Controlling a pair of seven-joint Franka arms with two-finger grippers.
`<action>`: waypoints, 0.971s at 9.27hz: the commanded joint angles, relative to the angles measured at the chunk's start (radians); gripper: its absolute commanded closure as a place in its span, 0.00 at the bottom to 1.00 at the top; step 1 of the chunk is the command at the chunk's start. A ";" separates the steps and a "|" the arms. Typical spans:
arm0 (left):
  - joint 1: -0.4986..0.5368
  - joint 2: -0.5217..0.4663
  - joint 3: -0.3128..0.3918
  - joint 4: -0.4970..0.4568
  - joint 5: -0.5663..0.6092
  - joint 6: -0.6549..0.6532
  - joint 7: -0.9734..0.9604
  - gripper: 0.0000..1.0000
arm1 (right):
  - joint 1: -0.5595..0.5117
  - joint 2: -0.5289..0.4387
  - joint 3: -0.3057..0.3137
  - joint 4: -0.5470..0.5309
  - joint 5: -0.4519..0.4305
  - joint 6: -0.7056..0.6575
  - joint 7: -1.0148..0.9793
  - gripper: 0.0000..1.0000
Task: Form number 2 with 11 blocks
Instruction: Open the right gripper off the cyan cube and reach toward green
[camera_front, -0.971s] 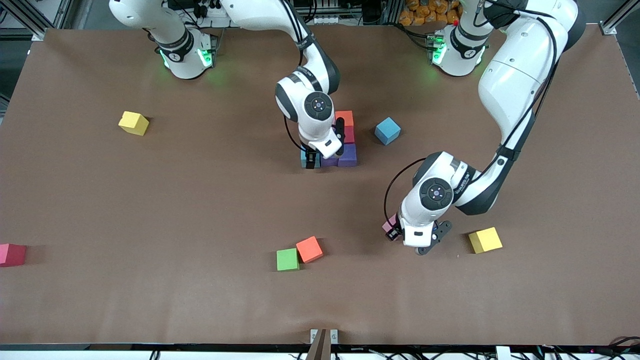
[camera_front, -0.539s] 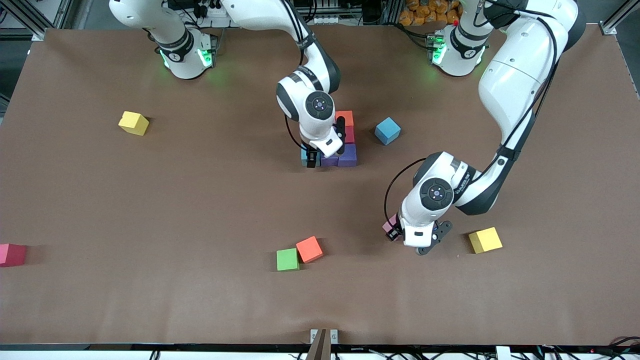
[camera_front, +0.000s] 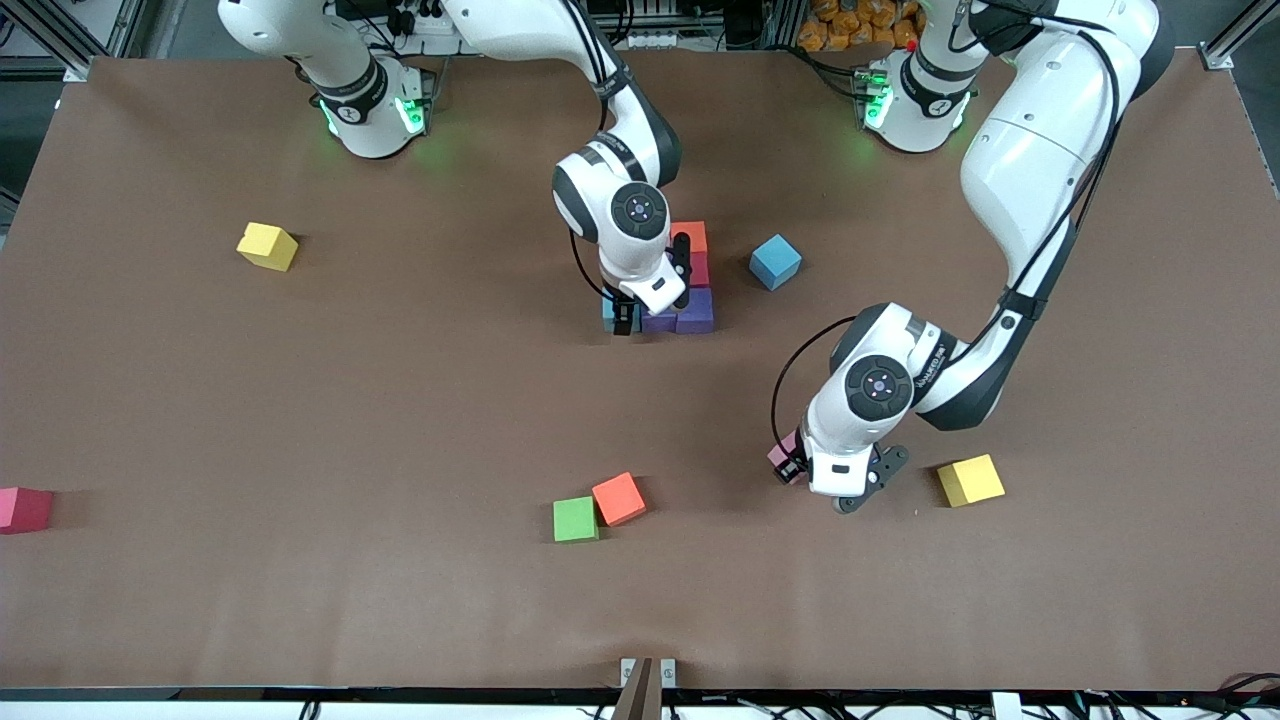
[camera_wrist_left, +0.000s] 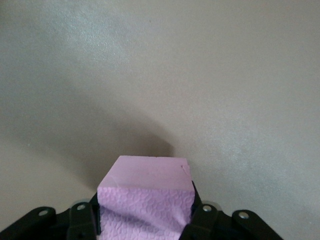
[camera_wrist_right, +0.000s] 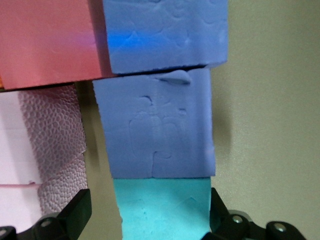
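Left gripper (camera_front: 800, 470) is clamped on a small matte pink foam cube (camera_wrist_left: 145, 200), low over the brown surface (camera_front: 300, 400) toward the left arm's end; whether the cube touches the surface can't be told. In the left wrist view the cube sits between the two black fingers (camera_wrist_left: 202, 220), nothing but bare surface ahead of it. Just beside this gripper lies a yellow foam cube (camera_front: 970, 480), apart from it.

Right gripper (camera_front: 645, 300) is spread wide, fingers either side of a light blue cube (camera_wrist_right: 165, 210) at the part-built number 2 (camera_front: 680, 290) near mid-surface. Fingers look clear of the cube's sides, so no grip. In the row w/ the blue cube: two purple cubes (camera_wrist_right: 155, 125). Farther from the front camera in the cluster: a red cube (camera_front: 698, 268), then an orange cube (camera_front: 688, 236). The arm's wrist hides part of the cluster in the front view.

Loose cubes: a blue one (camera_front: 775, 261) near the cluster, toward the left arm's end; a green cube (camera_front: 575, 519) touching an orange-red cube (camera_front: 619, 498) nearer the front camera; another yellow cube (camera_front: 267, 245) and a dark pink-red cube (camera_front: 24, 508) toward the right arm's end, well apart.
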 joint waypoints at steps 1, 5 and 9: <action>0.002 -0.019 0.000 -0.007 -0.021 -0.010 0.035 1.00 | -0.023 -0.017 0.017 -0.010 -0.011 0.000 -0.038 0.00; 0.002 -0.021 -0.008 -0.007 -0.019 -0.010 0.105 1.00 | -0.031 -0.020 0.017 -0.004 -0.011 -0.001 -0.044 0.00; 0.002 -0.040 -0.029 -0.007 -0.019 -0.027 0.215 1.00 | -0.039 -0.032 0.001 0.063 -0.011 -0.099 -0.041 0.00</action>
